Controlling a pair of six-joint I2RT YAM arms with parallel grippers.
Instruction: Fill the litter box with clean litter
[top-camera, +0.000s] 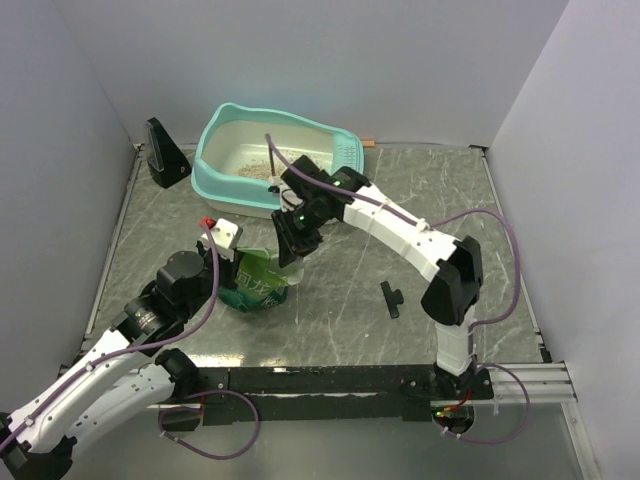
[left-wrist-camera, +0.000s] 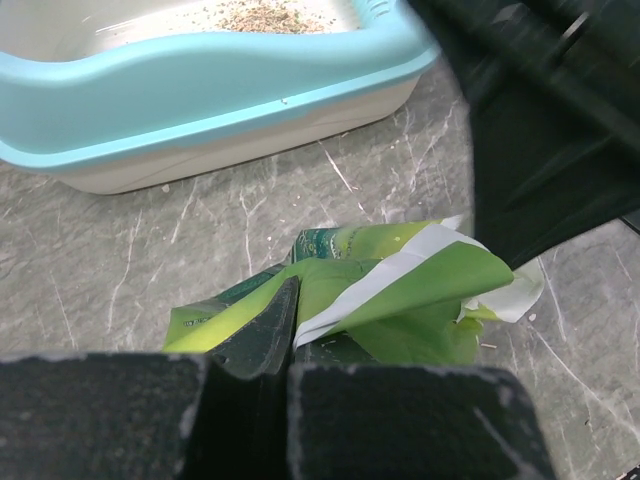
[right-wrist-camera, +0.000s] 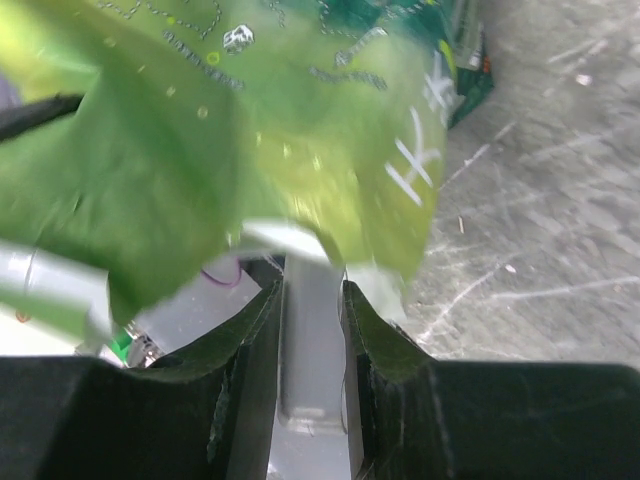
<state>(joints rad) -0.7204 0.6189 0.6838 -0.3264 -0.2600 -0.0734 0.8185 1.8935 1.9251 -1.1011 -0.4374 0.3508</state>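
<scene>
The litter box (top-camera: 216, 176), turquoise-rimmed and cream inside, stands at the back left and holds a patch of beige clean litter (top-camera: 262, 170). It fills the top of the left wrist view (left-wrist-camera: 200, 95), litter (left-wrist-camera: 262, 14) inside. A green printed pouch (top-camera: 258, 288) sits on the table in front of it. My left gripper (left-wrist-camera: 290, 305) is shut on the pouch's edge (left-wrist-camera: 400, 285). My right gripper (right-wrist-camera: 312, 285) is shut on a whitish scoop handle (right-wrist-camera: 312, 350) that runs into the pouch's mouth (right-wrist-camera: 230, 140). In the top view my right gripper (top-camera: 293, 250) hangs over the pouch.
A black wedge-shaped stand (top-camera: 165, 152) sits left of the box by the wall. A small black T-shaped part (top-camera: 391, 298) lies on the marbled table (top-camera: 420, 200) to the right. White walls enclose three sides.
</scene>
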